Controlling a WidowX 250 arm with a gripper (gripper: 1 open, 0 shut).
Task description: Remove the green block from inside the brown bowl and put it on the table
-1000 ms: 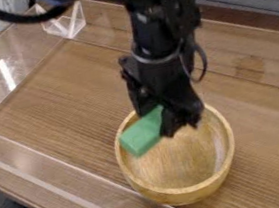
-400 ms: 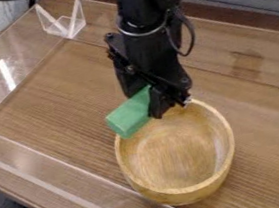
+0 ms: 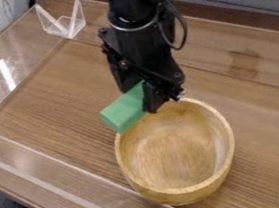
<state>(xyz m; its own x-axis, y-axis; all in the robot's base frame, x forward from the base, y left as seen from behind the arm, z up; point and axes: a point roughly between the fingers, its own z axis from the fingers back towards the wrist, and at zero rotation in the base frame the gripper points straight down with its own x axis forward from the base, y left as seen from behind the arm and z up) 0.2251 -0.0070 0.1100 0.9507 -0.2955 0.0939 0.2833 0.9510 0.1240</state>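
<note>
Jaws (image 3: 142,104) pinching green block (image 3: 124,110), which hangs beneath them, long axis slanting, over the bowl's (image 3: 131,175) rim side. Looks like the bare worktop (image 3: 51,109) to the jaws' left in view is the next target.

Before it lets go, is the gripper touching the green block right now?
Touching: the camera view shows the gripper with its dark fingers closed against the green block.
</note>
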